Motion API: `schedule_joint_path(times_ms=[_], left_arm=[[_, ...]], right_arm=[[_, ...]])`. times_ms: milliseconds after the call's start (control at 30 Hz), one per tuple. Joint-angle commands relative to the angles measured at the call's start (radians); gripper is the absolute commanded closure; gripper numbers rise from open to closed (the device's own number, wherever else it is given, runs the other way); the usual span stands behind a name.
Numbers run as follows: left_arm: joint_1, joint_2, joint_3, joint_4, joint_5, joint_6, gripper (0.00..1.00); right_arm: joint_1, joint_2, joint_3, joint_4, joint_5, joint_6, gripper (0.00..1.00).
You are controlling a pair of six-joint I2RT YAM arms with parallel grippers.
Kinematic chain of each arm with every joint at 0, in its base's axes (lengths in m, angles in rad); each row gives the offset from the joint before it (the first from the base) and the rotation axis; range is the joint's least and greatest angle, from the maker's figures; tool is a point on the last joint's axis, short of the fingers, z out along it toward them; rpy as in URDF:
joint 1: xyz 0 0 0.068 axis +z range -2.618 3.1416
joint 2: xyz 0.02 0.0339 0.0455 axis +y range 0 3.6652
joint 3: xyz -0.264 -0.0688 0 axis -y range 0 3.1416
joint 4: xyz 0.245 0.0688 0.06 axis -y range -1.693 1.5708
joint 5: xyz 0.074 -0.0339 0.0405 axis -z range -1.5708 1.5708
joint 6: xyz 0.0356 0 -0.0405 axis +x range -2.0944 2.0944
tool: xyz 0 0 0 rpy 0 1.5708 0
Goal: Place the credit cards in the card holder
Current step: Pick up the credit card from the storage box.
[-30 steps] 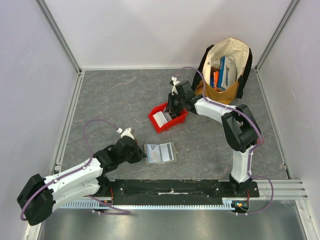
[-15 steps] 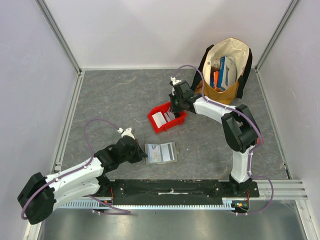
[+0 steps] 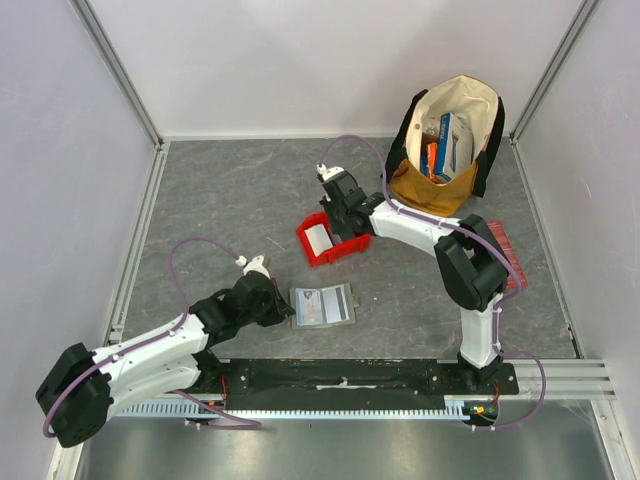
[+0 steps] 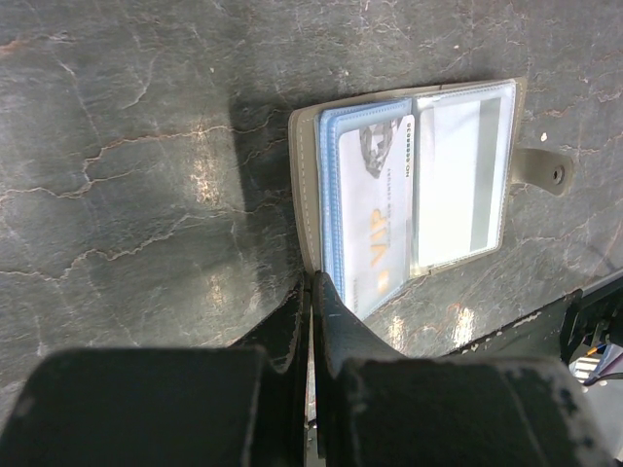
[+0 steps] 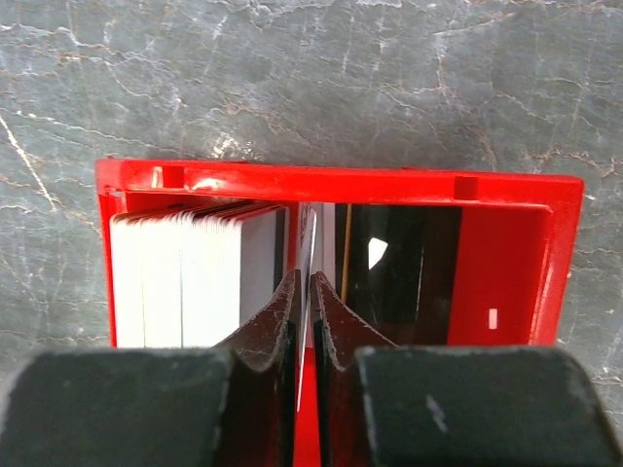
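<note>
Left tool: clenched, tips at near edge of card holder. Card holder lies open, flat on bench, near left arm; blue VIP card in left sleeve.

Right tool: pinching single credit card, edge-up, inside red bin, just beside upright stack of credit cards.

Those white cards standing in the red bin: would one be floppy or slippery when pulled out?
Probably stiff: the credit cards stand on edge in the red bin without sagging. Likely light, being so thin; the right gripper is almost shut on one. Packed together and smooth-looking, one may slip or drag a neighbour.
</note>
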Motion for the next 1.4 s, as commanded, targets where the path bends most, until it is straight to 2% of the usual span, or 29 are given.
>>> schedule_joint_path(times_ms=[0,333,567,633,800,900,1167,1367], left_arm=[[-0.001,0.004,0.011,0.037,0.011,0.035,0.98],[-0.003,0.004,0.010,0.040,0.012,0.032,0.98],[-0.001,-0.001,0.006,0.040,0.017,0.032,0.98],[-0.001,-0.001,0.006,0.039,0.015,0.032,0.98],[-0.001,-0.004,0.005,0.039,0.018,0.032,0.98],[-0.001,-0.009,0.005,0.035,0.018,0.032,0.98],[-0.001,-0.033,-0.003,0.026,0.011,0.032,0.98],[-0.003,-0.033,-0.001,0.023,0.012,0.032,0.98]], right_arm=[[-0.011,0.010,0.005,-0.020,0.022,-0.024,0.86],[-0.011,0.013,-0.020,-0.023,-0.070,-0.029,0.84],[-0.009,0.010,-0.044,-0.022,-0.071,-0.018,0.82],[-0.011,0.005,-0.049,-0.014,-0.068,-0.017,0.85],[-0.011,-0.015,-0.028,-0.010,-0.028,-0.024,1.00],[-0.011,-0.042,-0.008,-0.005,0.015,-0.040,1.00],[-0.011,-0.200,-0.046,0.033,0.098,-0.041,1.00],[-0.009,-0.401,-0.239,0.194,0.078,0.020,1.00]])
